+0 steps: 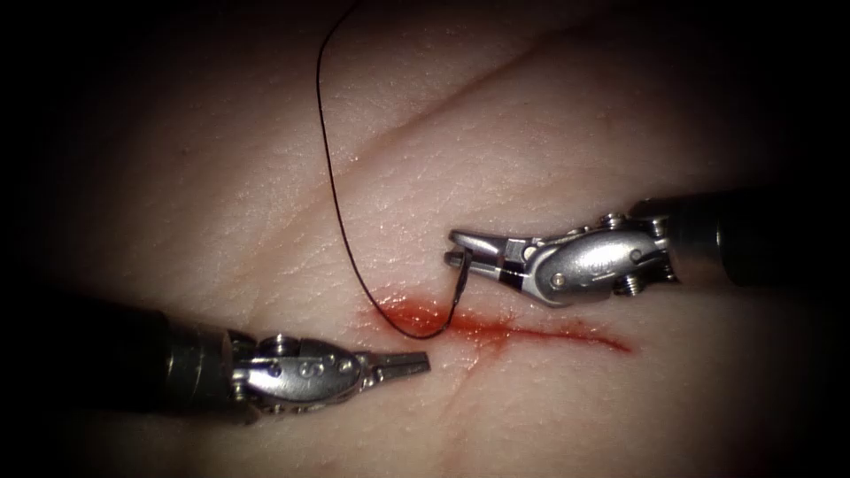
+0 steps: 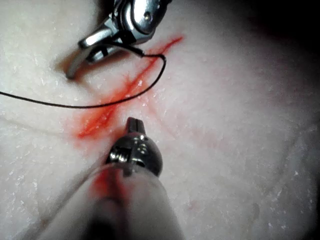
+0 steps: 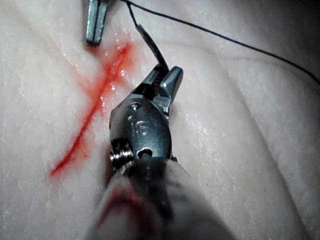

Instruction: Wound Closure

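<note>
The cut (image 1: 549,335) runs across the tissue (image 1: 549,133) as a red line, with red fluid (image 1: 412,312) at its left end. My right tool (image 1: 460,252) is shut on the dark curved needle (image 1: 460,288) near one end. The rest of the needle hangs down over the cut and seems free of the tissue. Black thread (image 1: 329,168) leaves the needle's lower end, loops over the cut and rises to the far left. My left tool (image 1: 418,361) lies shut and holds nothing, just in front of the cut's left end. Its jaws (image 2: 134,124) point at the red fluid (image 2: 102,117).
A long crease (image 1: 443,102) crosses the tissue behind the cut. The thread (image 3: 235,42) lies slack over the tissue beyond my right tool (image 3: 162,80). The left tool's tip (image 3: 95,22) sits close beside the needle (image 3: 150,47).
</note>
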